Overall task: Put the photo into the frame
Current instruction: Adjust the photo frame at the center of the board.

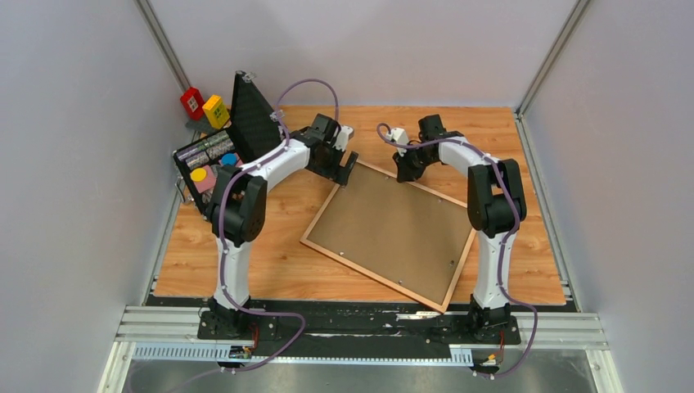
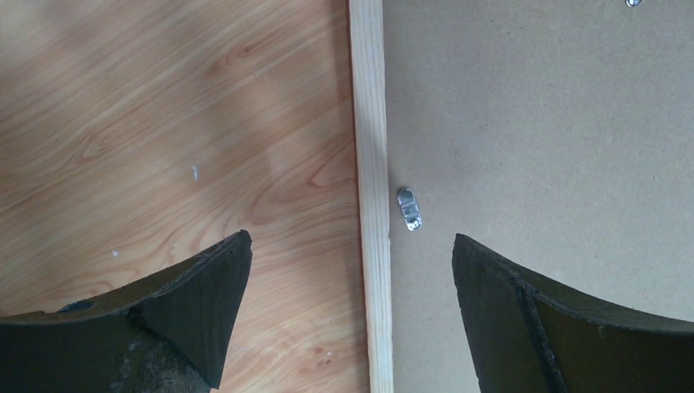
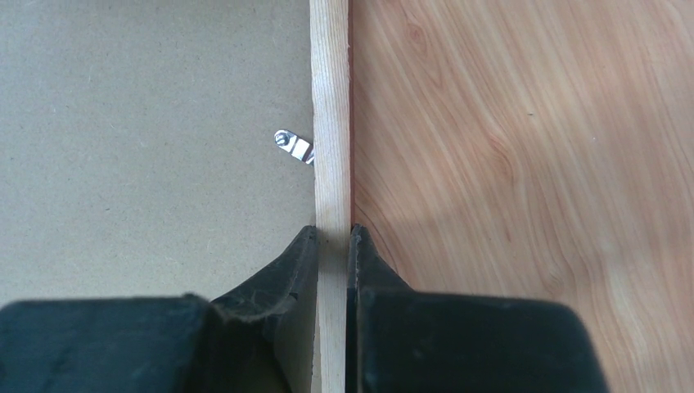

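Note:
The frame (image 1: pixel 372 276) lies face down and askew on the table, its pale wood back up, filled by a plain brown backing board (image 1: pixel 393 229). The photo is hidden. My left gripper (image 1: pixel 348 168) hangs open over the frame's far left corner; in the left wrist view its fingertips straddle the pale rail (image 2: pixel 372 164) without touching it, my gripper (image 2: pixel 351 236) being centred just off the rail. My right gripper (image 1: pixel 403 172) is at the far edge. In the right wrist view it (image 3: pixel 332 233) is shut on the rail (image 3: pixel 331 106), one finger over the board and one over the table.
Small metal tabs (image 2: pixel 409 209) (image 3: pixel 295 146) sit on the board beside the rail. A black case (image 1: pixel 250 115) stands open at the back left, with red (image 1: pixel 192 102) and yellow (image 1: pixel 216 110) blocks behind it and small coloured items (image 1: pixel 205 164) at its foot. Walls enclose three sides.

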Available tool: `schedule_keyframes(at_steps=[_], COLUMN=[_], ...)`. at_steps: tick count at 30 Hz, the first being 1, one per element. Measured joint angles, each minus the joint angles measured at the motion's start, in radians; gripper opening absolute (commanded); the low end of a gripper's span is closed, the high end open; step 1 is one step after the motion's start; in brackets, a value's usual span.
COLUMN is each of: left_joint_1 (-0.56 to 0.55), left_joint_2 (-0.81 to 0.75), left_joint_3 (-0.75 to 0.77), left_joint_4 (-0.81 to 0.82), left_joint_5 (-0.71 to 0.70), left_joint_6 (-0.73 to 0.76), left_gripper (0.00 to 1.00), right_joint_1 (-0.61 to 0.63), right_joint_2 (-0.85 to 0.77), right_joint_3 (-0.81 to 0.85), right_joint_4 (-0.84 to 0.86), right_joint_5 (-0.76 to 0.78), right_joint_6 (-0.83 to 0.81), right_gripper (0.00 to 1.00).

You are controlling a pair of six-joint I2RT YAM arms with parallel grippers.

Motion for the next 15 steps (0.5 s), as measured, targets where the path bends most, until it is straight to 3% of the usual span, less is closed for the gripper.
schedule_keyframes(at_steps=[15], left_joint_1=[-0.043], left_joint_2=[0.062], left_joint_3=[0.058], left_joint_4=[-0.019], left_joint_5=[-0.044], left_joint_6=[-0.007], left_gripper=[0.87], right_joint_1=[0.020], right_joint_2=[-0.010], right_joint_3=[-0.024], right_joint_4=[0.043], right_joint_5=[0.011], right_joint_6=[0.058], right_gripper=[0.00])
